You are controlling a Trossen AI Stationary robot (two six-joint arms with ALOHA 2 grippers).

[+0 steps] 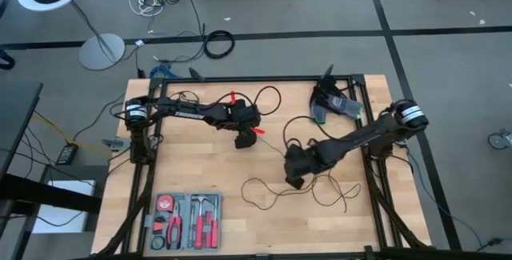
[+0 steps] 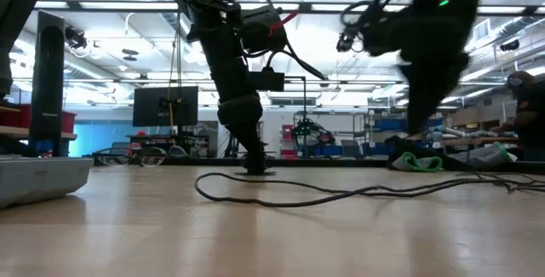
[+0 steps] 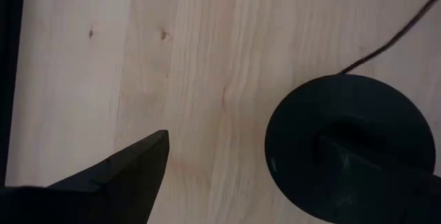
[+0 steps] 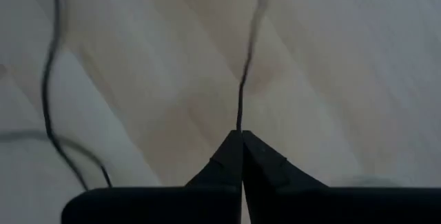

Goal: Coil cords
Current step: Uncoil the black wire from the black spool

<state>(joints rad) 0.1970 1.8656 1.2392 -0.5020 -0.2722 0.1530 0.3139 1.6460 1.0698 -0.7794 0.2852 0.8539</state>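
cord (image 1: 272,190) is sprawling in thin black loops across the surface (image 1: 192,172) middle toward the near edge. low view: it is lying flat. left claw (image 3: 241,176) is gaping open, one finger over the puck (image 3: 348,145). right claw (image 4: 241,156) is pinching the cord shut.

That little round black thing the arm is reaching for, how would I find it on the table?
Start at the wooden table and follow the left arm to its end effector, near the middle. Right under it lies the puck, a flat black disc with the thin black cord running from it. Nothing else on the bare wood there is round and solid.
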